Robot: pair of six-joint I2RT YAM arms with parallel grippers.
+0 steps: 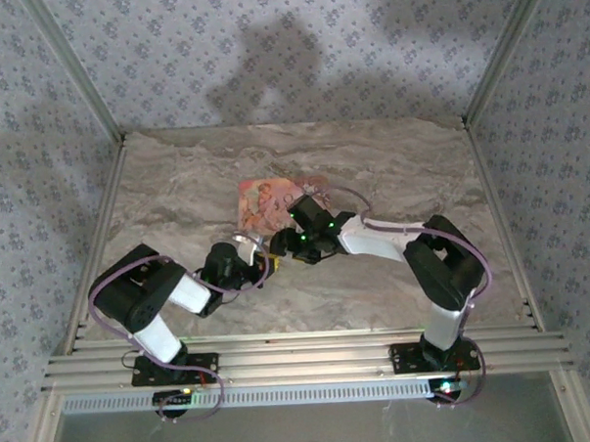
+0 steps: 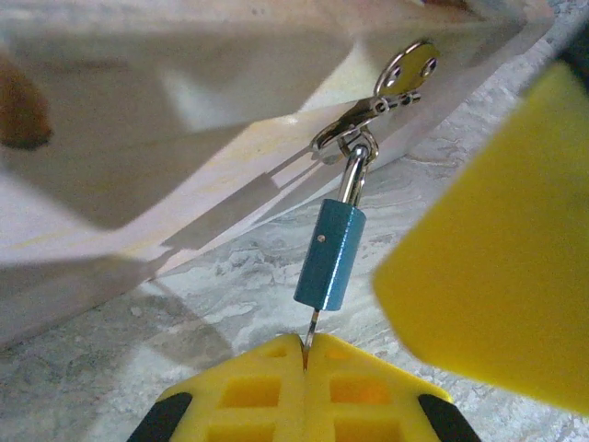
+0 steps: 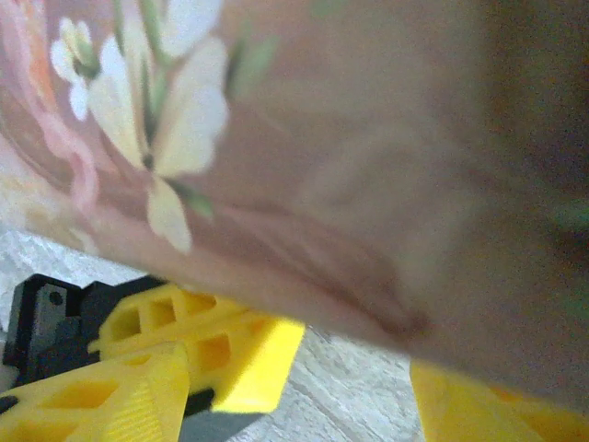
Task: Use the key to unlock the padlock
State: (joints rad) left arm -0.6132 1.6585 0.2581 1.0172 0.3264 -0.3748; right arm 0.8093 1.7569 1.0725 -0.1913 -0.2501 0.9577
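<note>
**Left claw clenched on the key beside the pink box; right claw released**

The left gripper [image 2: 306, 361] is clenched. Its two yellow fingertips meet on the thin metal blade of the key [image 2: 329, 256]. The key stands nearly upright out of the pinch, the padlock's blue cylindrical body just above the fingertips. From the top of the padlock its metal shackle leads up through the box's metal latch, which has a small rounded plate with two holes, seen against the pale side wall of the pink box [image 2: 138, 138]. Beneath the key lies the marbled table [image 2: 230, 276]. To the right of the key, near it but apart, sits a big blurred yellow block [image 2: 497, 258]. That is a finger of the other arm.

The right gripper [image 3: 304, 396] is released. Its yellow fingers [image 3: 110, 405] stand wide apart with the left gripper's fingertips and some table between them and nothing held, and the box's flowered face hangs close above them.

In the overhead view the two grippers come close together at the near edge of the box. The box lies flat about mid-table, slightly toward the far edge and well apart from the left and right edges.
</note>
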